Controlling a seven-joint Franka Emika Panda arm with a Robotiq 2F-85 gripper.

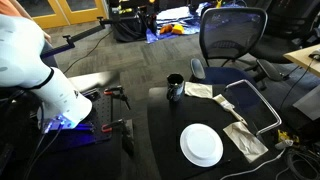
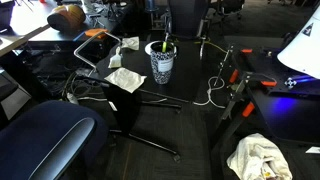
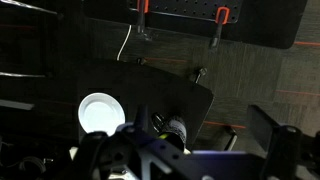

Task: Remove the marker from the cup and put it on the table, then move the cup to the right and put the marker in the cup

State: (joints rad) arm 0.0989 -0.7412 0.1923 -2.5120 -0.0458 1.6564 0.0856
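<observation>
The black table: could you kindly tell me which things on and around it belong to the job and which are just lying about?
For the job: marker, cup holding it, table.
Lying about: white plate, crumpled napkins, office chair, white cable.

— What lies below you?
— My own gripper (image 3: 195, 162) first: its dark fingers (image 3: 105, 155) are blurred along the near edge, and my jaws stand wide apart. Past them is the flat matte black table (image 3: 150, 85).
— Anything on it?
— A round white plate (image 3: 98, 110). Near it is the small dark glossy cup (image 3: 176, 130), with a thin yellow-green marker (image 3: 158, 123) at its rim, hard to make out. Farther off are two red-handled clamps (image 3: 143, 10).
</observation>
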